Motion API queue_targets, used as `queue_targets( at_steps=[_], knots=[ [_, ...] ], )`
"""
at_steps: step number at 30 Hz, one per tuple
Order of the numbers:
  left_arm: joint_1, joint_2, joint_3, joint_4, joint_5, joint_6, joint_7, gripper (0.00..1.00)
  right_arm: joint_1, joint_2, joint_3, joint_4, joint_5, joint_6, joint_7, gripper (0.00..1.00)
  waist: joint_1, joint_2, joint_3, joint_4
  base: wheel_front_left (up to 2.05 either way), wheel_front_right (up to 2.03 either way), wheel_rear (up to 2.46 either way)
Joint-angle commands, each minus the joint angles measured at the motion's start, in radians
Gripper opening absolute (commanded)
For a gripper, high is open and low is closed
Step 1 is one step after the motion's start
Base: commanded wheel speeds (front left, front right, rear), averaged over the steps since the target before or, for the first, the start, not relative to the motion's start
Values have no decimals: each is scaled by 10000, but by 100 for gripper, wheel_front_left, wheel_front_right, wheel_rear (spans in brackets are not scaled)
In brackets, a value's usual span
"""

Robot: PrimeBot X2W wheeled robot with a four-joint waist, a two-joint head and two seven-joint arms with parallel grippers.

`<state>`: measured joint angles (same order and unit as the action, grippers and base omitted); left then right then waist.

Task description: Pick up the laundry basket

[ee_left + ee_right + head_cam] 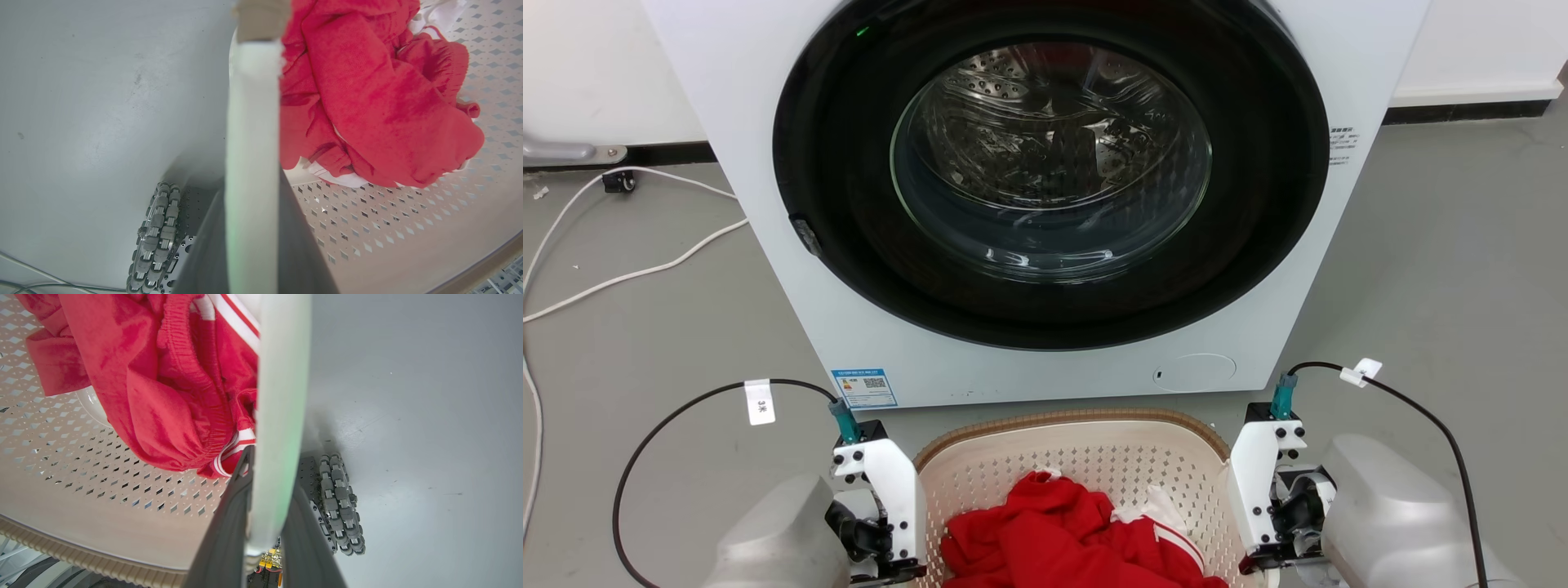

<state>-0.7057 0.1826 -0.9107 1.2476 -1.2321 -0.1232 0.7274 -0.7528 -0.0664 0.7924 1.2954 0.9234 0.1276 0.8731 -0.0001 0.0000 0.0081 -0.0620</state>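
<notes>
The laundry basket (1070, 420) is cream and perforated with a brown woven-look rim. It sits low in the head view, in front of the washing machine, with red and white clothes (1078, 531) inside. My left gripper (890, 563) stands at its left side and my right gripper (1270, 555) at its right. In the left wrist view my left gripper (251, 183) has its dark fingers (302, 245) on either side of a white handle (251, 102), shut on it. In the right wrist view my right gripper (269, 473) is likewise shut on the other white handle (282, 375).
The white washing machine (1045, 188) with its round glass door closed stands just behind the basket. White cables (629, 273) lie on the grey floor at the left. My base wheels (157, 237) (341, 506) are below the basket's sides. Bare floor lies on both sides.
</notes>
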Motion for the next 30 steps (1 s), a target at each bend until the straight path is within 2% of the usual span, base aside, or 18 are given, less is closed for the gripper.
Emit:
queue_targets(
  at_steps=[1,30],
  knots=[
    [-85,-384,1,-211,-159,-133,-13,0,152,298,8,-125,124,58,0,0,1,0,-5,-3,0,0,0],
    [-72,-467,-122,-127,-348,-135,-52,0,180,311,-150,-129,-8,84,-106,0,1,0,-102,82,0,0,0]
  ],
)
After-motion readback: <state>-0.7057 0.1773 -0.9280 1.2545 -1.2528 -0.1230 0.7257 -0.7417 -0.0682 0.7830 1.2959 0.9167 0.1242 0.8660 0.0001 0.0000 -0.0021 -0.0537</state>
